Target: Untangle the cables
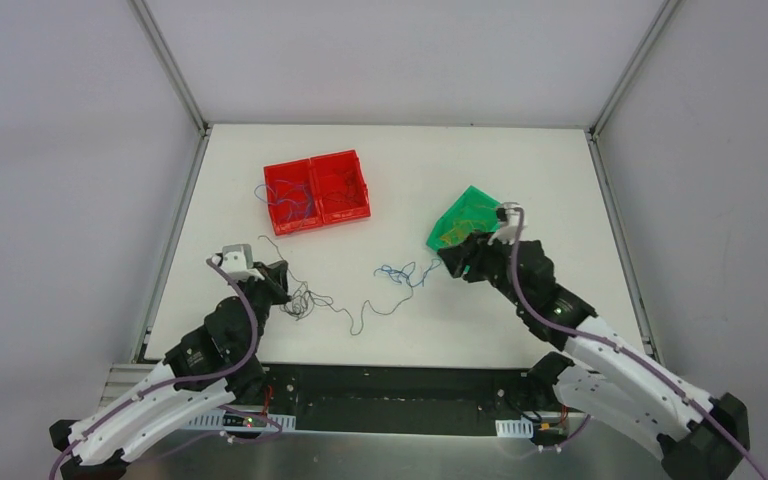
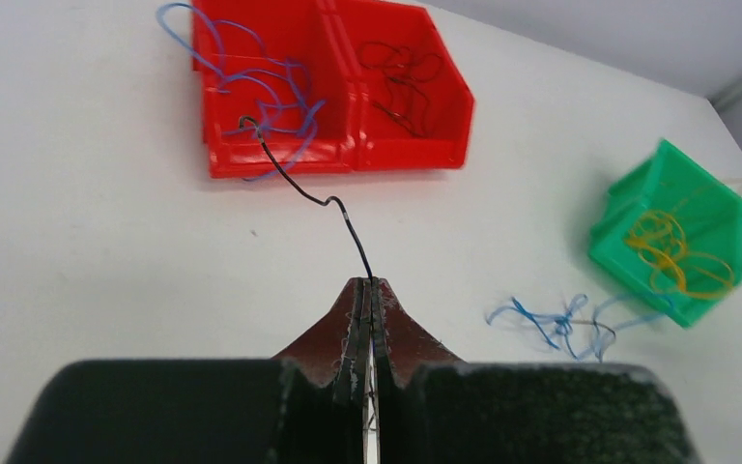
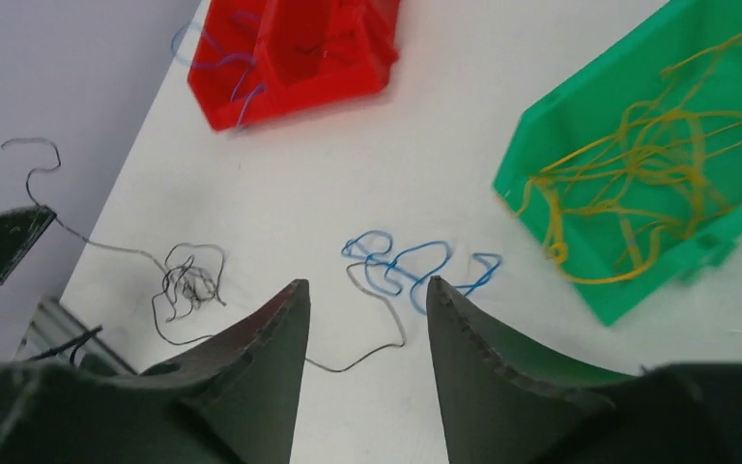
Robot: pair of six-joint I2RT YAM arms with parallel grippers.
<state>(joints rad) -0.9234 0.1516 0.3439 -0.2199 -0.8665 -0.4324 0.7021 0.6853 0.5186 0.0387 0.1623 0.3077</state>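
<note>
While my left fingers (image 2: 368,290) are pinched shut on a single black wire (image 2: 333,203), its free end curls up toward the top of the left wrist view, across the front of the red double bin (image 2: 343,155). I can't tell whether it touches the bin. My right fingers (image 3: 367,295) stand apart with nothing between them, poised above the blue wires (image 3: 411,261) that lie loose on the surface (image 1: 410,180) mid-frame.

Low and left in the overhead view, the black tangle (image 1: 300,298) sits just beside my left fingers. A black strand trails right from it and seems to cross the blue loops. That crossing is where this step could go wrong, I reckon.

So the left pinch should stay firm as an anchor. The right should come down on one blue loop away from the black strand, close on that alone, then draw away slowly. If the tangle starts dragging along, that's the cue to stop.

For room, the bare white stretch at centre frame looks best. The green bin (image 1: 465,215) with its yellow wires (image 3: 638,184) is right beside my right fingers, so a wide swing could nudge it. The surface's near edge runs close below the tangle, so nothing should be pulled that way.
</note>
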